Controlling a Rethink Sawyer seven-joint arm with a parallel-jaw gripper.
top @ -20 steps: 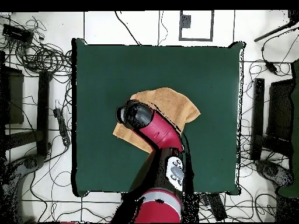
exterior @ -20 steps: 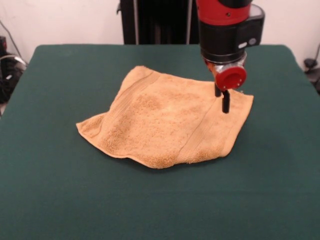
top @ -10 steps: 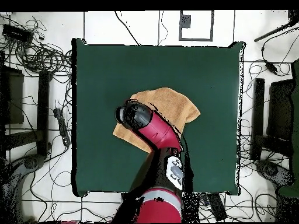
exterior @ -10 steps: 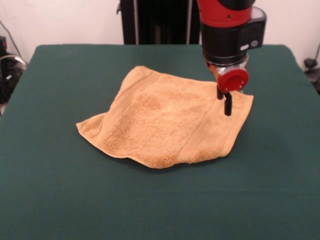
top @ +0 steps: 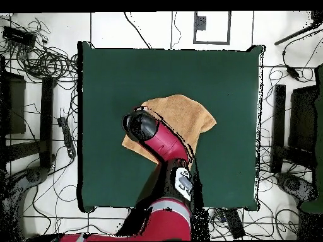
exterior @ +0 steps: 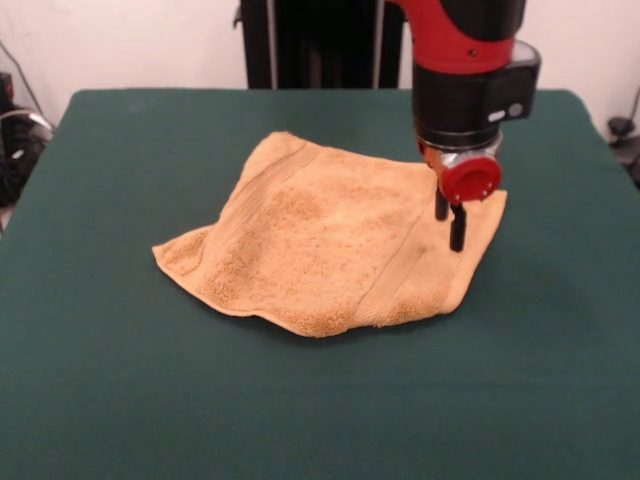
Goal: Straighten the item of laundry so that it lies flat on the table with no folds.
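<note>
Mustard towel (exterior: pixel 330 240) rumpled, folded, mid green table (exterior: pixel 150 400).

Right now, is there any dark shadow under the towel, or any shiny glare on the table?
Front view: a thin dark shadow hugs the towel's near, lifted edge, and the table cloth looks matte, with no glare. The gripper is sharp, not smeared. Overhead view: the arm covers part of the towel, and no strong shadows show on the cloth.

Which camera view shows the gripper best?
The front view: the gripper hangs there with both dark fingers in sight, slightly apart, over the towel near its right-hand corner. In the overhead view the arm covers the gripper completely, and part of the towel too.
</note>
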